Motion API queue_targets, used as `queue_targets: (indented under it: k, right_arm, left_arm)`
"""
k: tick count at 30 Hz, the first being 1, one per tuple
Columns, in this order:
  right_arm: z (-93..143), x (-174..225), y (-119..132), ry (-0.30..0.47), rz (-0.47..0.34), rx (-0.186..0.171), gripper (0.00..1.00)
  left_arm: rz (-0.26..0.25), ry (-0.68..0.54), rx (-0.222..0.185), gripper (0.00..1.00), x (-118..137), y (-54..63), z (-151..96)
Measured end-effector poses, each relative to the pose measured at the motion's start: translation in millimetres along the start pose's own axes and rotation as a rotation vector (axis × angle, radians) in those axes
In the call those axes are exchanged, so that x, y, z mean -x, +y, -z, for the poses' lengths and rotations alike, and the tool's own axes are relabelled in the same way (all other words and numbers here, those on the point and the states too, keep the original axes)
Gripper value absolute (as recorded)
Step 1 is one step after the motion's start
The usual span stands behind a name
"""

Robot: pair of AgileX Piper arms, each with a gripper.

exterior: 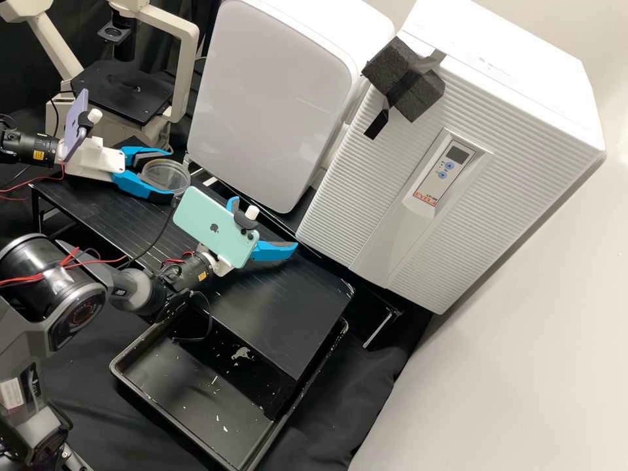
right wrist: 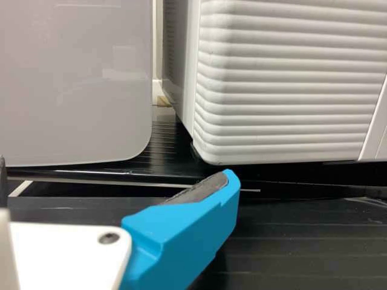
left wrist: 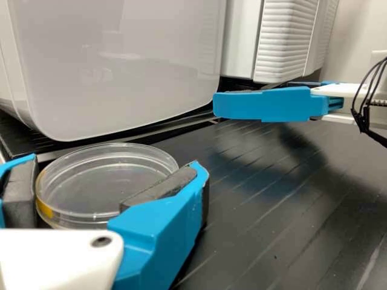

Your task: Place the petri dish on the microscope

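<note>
Between fingers (exterior: 145, 190), clear round dish (left wrist: 103, 181)

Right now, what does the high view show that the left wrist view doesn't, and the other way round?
High view: the microscope, the black tray with pale scraps, and two phones, one mint, one purple.

Left wrist view: a yellow patch at the petri dish's edge and a screw in the left gripper's white body.

Both: the dish between the left gripper's fingers, the right gripper, and two white machines.
</note>
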State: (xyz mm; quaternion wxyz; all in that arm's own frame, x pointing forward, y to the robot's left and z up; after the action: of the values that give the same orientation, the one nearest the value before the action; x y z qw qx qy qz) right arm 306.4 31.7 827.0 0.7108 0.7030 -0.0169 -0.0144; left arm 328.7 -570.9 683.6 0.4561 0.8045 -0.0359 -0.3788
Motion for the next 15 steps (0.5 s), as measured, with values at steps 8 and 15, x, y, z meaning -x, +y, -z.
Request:
queue_targets:
  k: [8, 15]
  right_arm:
    - [0.0, 0.0, 0.0, 0.0, 0.0, 0.0, 1.0]
    - [0.0, 0.0, 0.0, 0.0, 0.0, 0.0, 1.0]
  left_arm:
    - [-0.003, 0.005, 0.001, 0.0, 0.6, 0.7, 2.2]
    - [-0.004, 0.008, -0.005, 0.0, 9.0, 5.9, 6.5]
